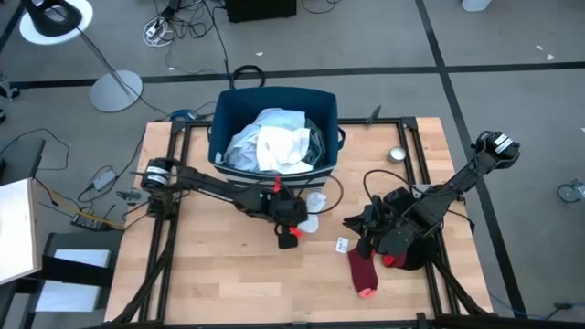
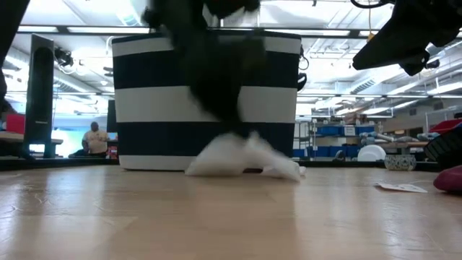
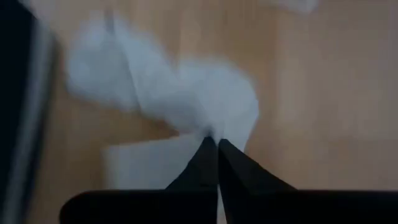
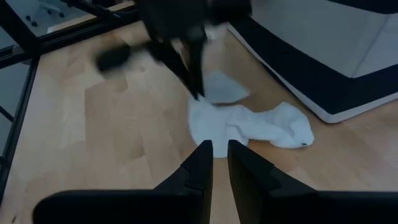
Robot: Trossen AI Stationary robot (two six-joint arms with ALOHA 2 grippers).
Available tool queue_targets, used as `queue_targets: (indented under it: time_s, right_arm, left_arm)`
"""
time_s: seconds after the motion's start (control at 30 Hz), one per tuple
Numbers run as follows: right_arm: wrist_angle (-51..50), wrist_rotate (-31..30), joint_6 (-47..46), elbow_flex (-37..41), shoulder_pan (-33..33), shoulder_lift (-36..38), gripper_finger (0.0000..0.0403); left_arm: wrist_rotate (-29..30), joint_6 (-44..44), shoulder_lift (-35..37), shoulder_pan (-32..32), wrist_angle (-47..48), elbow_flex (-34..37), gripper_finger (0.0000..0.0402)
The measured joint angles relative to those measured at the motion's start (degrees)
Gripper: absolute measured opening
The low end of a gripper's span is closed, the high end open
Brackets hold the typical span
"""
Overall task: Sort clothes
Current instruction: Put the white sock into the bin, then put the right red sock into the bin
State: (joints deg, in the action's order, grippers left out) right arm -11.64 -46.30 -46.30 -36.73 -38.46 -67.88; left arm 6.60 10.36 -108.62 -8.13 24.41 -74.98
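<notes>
So the left gripper (image 1: 294, 217) is down at the table right in front of the navy and white striped bin (image 1: 222, 119), and its fingers (image 3: 214, 163) are pinched together on a small white garment (image 4: 249, 126). Looks like a sock or some little white piece, can't say which. In the left wrist view the two dark tips meet right on the cloth with basically no gap, and the right wrist view shows the same thing from the other side: the tips come down onto one end of the white piece while the rest of it trails across the wood toward the bin's base. From the low view the white garment (image 2: 242, 160) sits crumpled on the tabletop, touching or just beside the bin's front wall.

The bin itself is already stuffed with clothes, a white tee (image 1: 281, 146) on top with light blue fabric (image 1: 242, 146) beside it.

The right gripper (image 1: 361, 222) is over on the right half of the table, pointing across at the white piece, fingers (image 4: 200, 163) close together with only a narrow gap and nothing between them. Near it there's a dark red sock (image 1: 362, 270) lying flat on the wood, and a black piece (image 1: 411, 239) bunched under the right arm. A little white paper tag (image 1: 342, 245) lies between the sock and the left gripper.
</notes>
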Motion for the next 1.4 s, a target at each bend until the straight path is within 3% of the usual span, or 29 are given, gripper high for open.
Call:
queue_targets:
  time_s: [0.33, 0.57, 0.67, 0.83, 1.03, 1.23, 1.4]
  right_arm:
    - [-0.1, -0.1, 0.0, 0.0, 0.0, 0.0, 0.0052]
    - [-0.1, 0.0, 0.1, 0.0, 0.0, 0.0, 0.0052]
    - [-0.1, -0.1, 0.3, 0.0, 0.0, 0.0, 0.0052]
    - [-0.3, 0.0, 0.4, 0.0, 0.0, 0.0, 0.0052]
    - [-0.4, 0.0, 0.4, 0.0, 0.0, 0.0, 0.0052]
    - [-0.4, 0.0, 0.4, 0.0, 0.0, 0.0, 0.0052]
    - [-0.4, 0.0, 0.4, 0.0, 0.0, 0.0, 0.0052]
  left_arm:
    - [-0.5, -5.8, 4.6, 0.0, 21.6, -28.4, 0.0001]
    - [3.4, -11.1, 5.1, 5.2, 31.5, -52.2, 0.0]
    - [5.7, -11.8, 5.4, 9.3, 33.9, -58.8, 0.0]
    - [5.1, -13.0, 6.0, 16.4, 34.5, -59.1, 0.0005]
    - [4.7, -11.6, 5.5, 22.1, 41.8, -56.5, 0.0042]
    - [1.7, -9.8, 5.6, 24.8, 43.7, -55.4, 0.009]
    - [0.9, -9.9, 7.8, 24.1, 46.3, -55.4, 0.0102]
